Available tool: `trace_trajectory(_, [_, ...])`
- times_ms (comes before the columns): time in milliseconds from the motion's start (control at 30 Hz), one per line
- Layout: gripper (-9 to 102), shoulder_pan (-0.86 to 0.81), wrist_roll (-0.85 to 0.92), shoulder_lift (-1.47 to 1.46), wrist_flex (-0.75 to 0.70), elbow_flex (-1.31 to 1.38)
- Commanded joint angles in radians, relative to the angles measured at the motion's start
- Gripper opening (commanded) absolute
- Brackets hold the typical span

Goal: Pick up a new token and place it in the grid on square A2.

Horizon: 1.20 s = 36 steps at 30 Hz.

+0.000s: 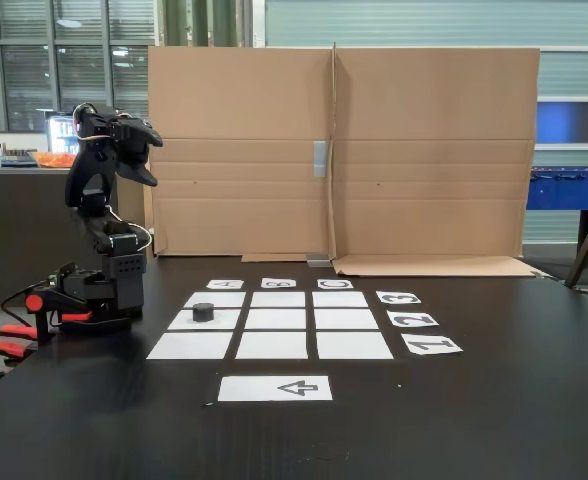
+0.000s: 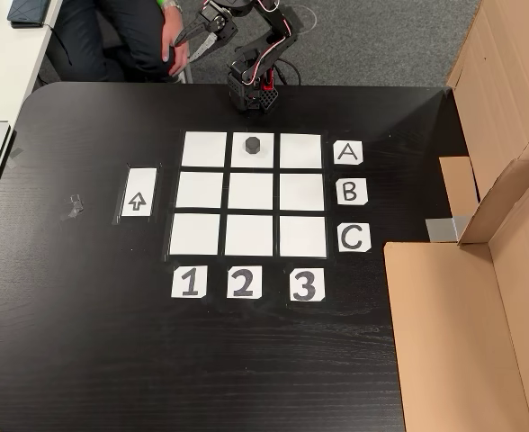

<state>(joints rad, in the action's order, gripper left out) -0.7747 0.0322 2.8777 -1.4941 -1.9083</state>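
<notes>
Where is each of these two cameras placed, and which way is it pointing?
Fixed view: low at the table edge, facing the cardboard wall; the folded arm stands left, its gripper raised.
Other view: overhead, looking down on the grid; the arm sits at top, beside a seated person's hand.
Both show the token on A2 and the arrow sheet.

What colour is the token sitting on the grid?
Black. The token shows best in the other view from above, dark against its white cell.
</notes>
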Motion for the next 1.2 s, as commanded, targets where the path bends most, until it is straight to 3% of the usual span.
trace_trajectory(0, [28, 0.000, 0.009, -0.015, -0.003, 0.002])
trace_trajectory(1167, [28, 0.009, 0.025, -0.035, -0.008, 0.006])
